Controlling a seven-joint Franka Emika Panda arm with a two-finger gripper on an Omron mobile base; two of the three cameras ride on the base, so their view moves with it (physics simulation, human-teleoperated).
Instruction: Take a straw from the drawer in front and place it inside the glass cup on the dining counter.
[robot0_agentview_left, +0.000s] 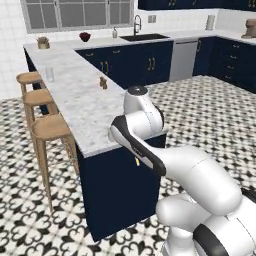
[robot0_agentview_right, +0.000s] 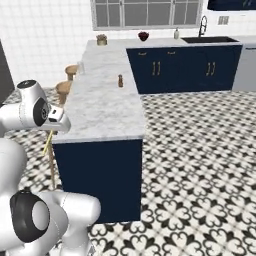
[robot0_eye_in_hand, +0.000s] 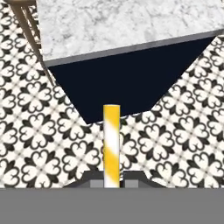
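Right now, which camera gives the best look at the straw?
The hand view: the straw stands up the middle, yellow with white stripes, pinched at its base by the hand. In the left base view just a small yellow bit pokes out below the arm; the right base view shows just a thin slanted yellow line at left.

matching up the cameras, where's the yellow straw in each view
Left base view: the thin yellow-and-white striped straw is a small yellow sliver just under the arm, against the counter's navy base.
Right base view: a slanted yellow line at left, beside the counter's near end.
Hand view: upright at bottom centre.
Shared landmark: the near end of the white-grey marble dining counter.
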